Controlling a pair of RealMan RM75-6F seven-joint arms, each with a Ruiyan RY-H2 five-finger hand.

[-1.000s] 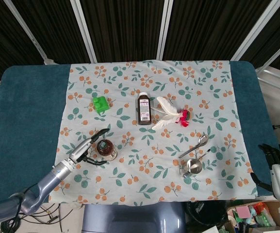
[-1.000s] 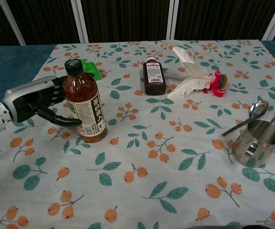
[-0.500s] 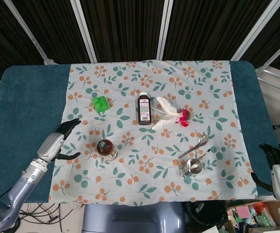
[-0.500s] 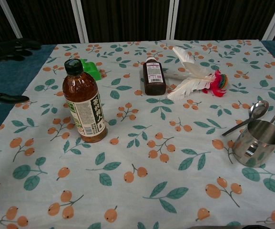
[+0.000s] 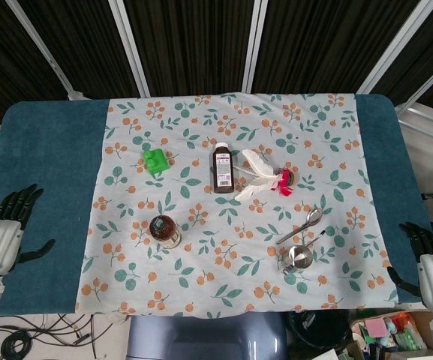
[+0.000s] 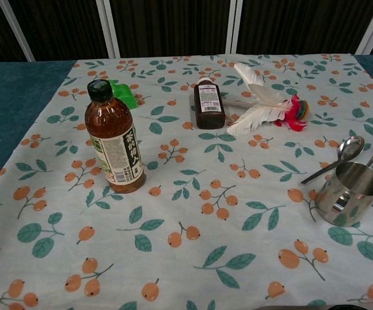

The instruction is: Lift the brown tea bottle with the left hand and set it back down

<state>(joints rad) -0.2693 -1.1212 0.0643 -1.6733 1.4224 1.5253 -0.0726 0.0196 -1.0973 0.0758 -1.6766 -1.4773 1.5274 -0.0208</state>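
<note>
The brown tea bottle (image 5: 165,231) (image 6: 113,139) stands upright on the floral cloth, black cap on, label facing the chest camera. Nothing touches it. My left hand (image 5: 4,231) hangs far to its left over the table's blue edge, fingers spread and empty; the chest view does not show it. My right hand (image 5: 428,264) rests off the table's right front corner, apart from everything, fingers loosely apart and empty.
A dark flat bottle (image 5: 223,168) (image 6: 209,103) lies at the cloth's middle beside a white feather toy (image 5: 263,177) (image 6: 262,103). A green block (image 5: 154,160) (image 6: 123,93) sits behind the tea bottle. A steel cup (image 5: 299,256) (image 6: 349,192) and a spoon (image 5: 305,223) (image 6: 339,157) are at the right.
My left hand let go of the tea bottle and drew back left, off the cloth to the table's edge. The bottle stays upright where it stood.
</note>
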